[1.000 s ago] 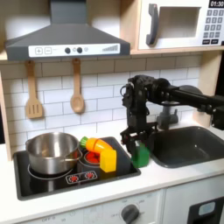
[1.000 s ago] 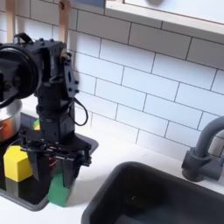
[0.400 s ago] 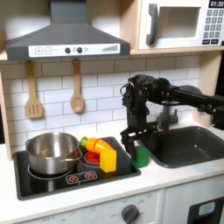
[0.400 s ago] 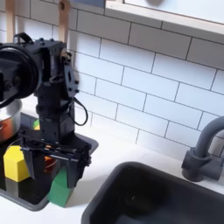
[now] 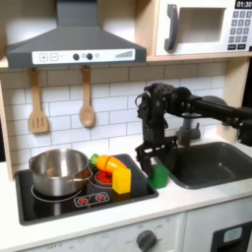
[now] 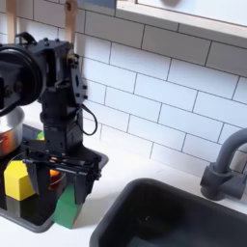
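My gripper (image 5: 152, 160) (image 6: 58, 185) points straight down at the right edge of the toy stove (image 5: 59, 205). It is open, its two fingers spread wide. A green block (image 5: 158, 177) (image 6: 66, 210) sits just below it on the counter between the stove and the sink, and I cannot tell whether the fingertips touch it. To the left in both exterior views, a yellow block (image 5: 122, 180) (image 6: 16, 179) stands on the burner. An orange and green toy vegetable (image 5: 106, 163) lies behind it.
A silver pot (image 5: 58, 169) sits on the left burner. The dark sink (image 5: 212, 162) (image 6: 174, 217) with its grey faucet (image 6: 224, 164) lies right of the arm. A spatula (image 5: 37, 103) and a wooden spoon (image 5: 87, 103) hang on the tiled wall.
The gripper has shifted very slightly above the green block. The blocks and the pot have not moved.
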`<state>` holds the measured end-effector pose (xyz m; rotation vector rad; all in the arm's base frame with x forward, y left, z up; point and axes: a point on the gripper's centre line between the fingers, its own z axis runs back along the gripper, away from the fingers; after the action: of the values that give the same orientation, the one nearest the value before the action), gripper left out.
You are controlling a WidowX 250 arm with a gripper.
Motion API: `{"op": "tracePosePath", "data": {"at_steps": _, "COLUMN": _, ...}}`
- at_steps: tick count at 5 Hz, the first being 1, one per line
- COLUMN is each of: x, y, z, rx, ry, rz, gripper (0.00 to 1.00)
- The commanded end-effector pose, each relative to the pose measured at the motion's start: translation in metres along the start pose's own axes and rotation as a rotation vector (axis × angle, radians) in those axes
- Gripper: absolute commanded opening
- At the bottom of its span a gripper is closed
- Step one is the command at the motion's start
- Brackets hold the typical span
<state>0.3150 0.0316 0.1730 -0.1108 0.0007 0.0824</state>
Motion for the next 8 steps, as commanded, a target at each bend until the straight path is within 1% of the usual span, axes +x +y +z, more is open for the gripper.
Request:
{"op": "tracePosePath", "data": {"at_steps": 1, "x": 0.004, "y": 0.005, "z": -0.001, "rx": 0.011, "ry": -0.016, "rz": 0.030, "gripper": 1.00}}
{"op": "tracePosePath", "data": {"at_steps": 2, "x": -0.002, "y": -0.001, "z": -0.005, "rx": 0.004, "ry": -0.003, "rz": 0.014, "gripper": 1.00}}
{"op": "tracePosePath", "data": {"at_steps": 3, "x": -0.003, "y": -0.002, "z": -0.005, "rx": 0.007, "ry": -0.008, "rz": 0.012, "gripper": 1.00}}
{"op": "tracePosePath", "data": {"at_steps": 4, "x": -0.004, "y": 0.000, "z": -0.011, "rx": 0.005, "ry": 0.001, "rz": 0.027, "gripper": 1.00}}
{"op": "tracePosePath", "data": {"at_steps": 5, "x": -0.007, "y": -0.002, "z": -0.010, "rx": 0.006, "ry": -0.006, "rz": 0.022, "gripper": 1.00}}
{"op": "tracePosePath", "data": {"at_steps": 6, "x": -0.010, "y": -0.007, "z": -0.015, "rx": 0.009, "ry": 0.005, "rz": 0.013, "gripper": 1.00}}
{"op": "tracePosePath", "data": {"at_steps": 7, "x": -0.011, "y": -0.007, "z": -0.019, "rx": 0.006, "ry": 0.011, "rz": 0.020, "gripper": 1.00}}
{"op": "tracePosePath", "data": {"at_steps": 8, "x": -0.010, "y": -0.005, "z": -0.021, "rx": 0.011, "ry": 0.012, "rz": 0.030, "gripper": 1.00}}
